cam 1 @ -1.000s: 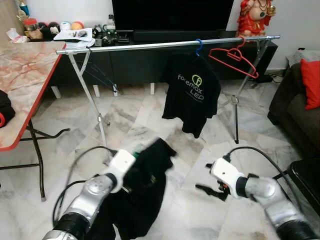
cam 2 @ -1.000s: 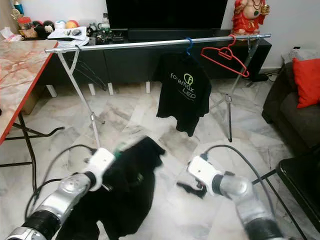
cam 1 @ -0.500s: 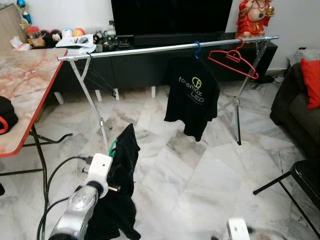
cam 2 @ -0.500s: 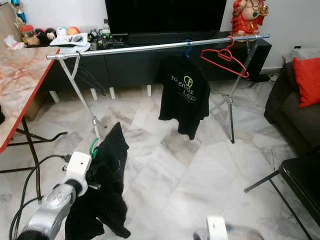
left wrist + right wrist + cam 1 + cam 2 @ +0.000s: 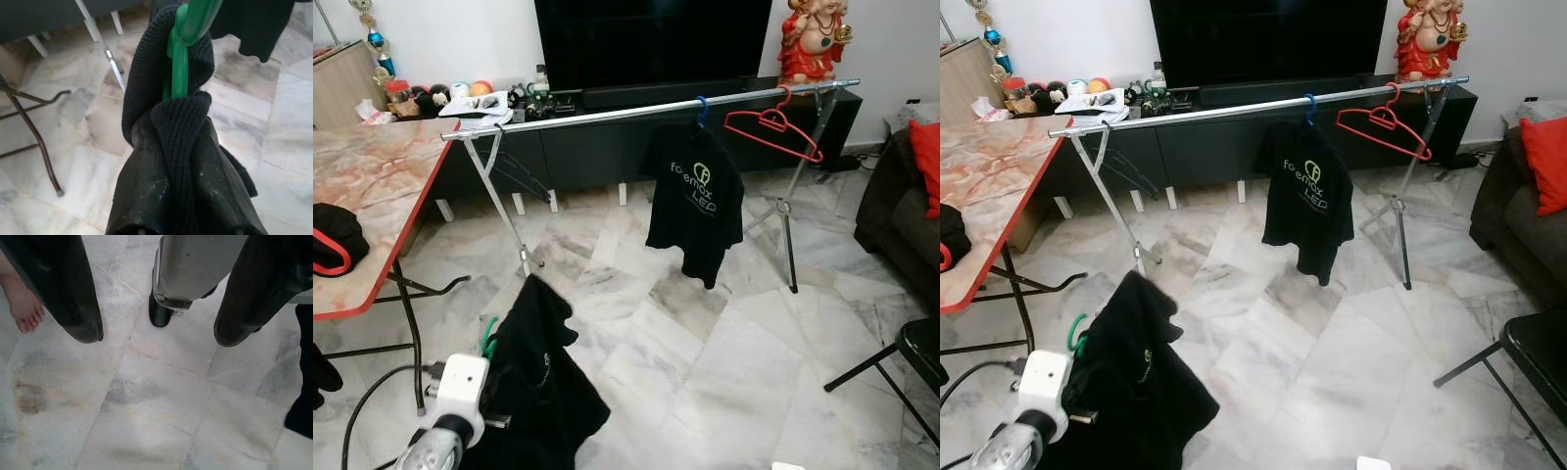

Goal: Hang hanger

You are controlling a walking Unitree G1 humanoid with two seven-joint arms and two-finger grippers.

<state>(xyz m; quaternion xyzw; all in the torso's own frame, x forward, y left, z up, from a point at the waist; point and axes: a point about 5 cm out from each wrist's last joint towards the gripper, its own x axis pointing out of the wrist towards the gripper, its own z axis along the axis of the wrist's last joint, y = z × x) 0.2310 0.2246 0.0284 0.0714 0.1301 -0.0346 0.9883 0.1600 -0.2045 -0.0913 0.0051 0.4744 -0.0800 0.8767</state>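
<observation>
My left gripper (image 5: 178, 142) is shut on the neck of a green hanger (image 5: 180, 63), with the collar of a black shirt (image 5: 536, 382) bunched between the fingers (image 5: 146, 196). In the eye views that shirt hangs from the green hook (image 5: 487, 338) at the lower left, beside my white wrist (image 5: 460, 385). It is well short of the silver clothes rail (image 5: 646, 106). On the rail hang a black printed shirt (image 5: 697, 211) on a blue hanger and an empty red hanger (image 5: 773, 125). My right gripper (image 5: 156, 338) points down at the marble floor, open and holding nothing.
A marble-top table (image 5: 372, 181) with a black bag (image 5: 335, 240) stands at the left. At the right are a dark sofa with a red cushion (image 5: 926, 162) and a black stool (image 5: 913, 351). A TV console stands behind the rail. A person's bare foot (image 5: 22, 306) is near my right gripper.
The view has lifted and shifted. My right arm has dropped out of the eye views. My left arm has drawn back to the lower left, and the shirt now hangs straight down.
</observation>
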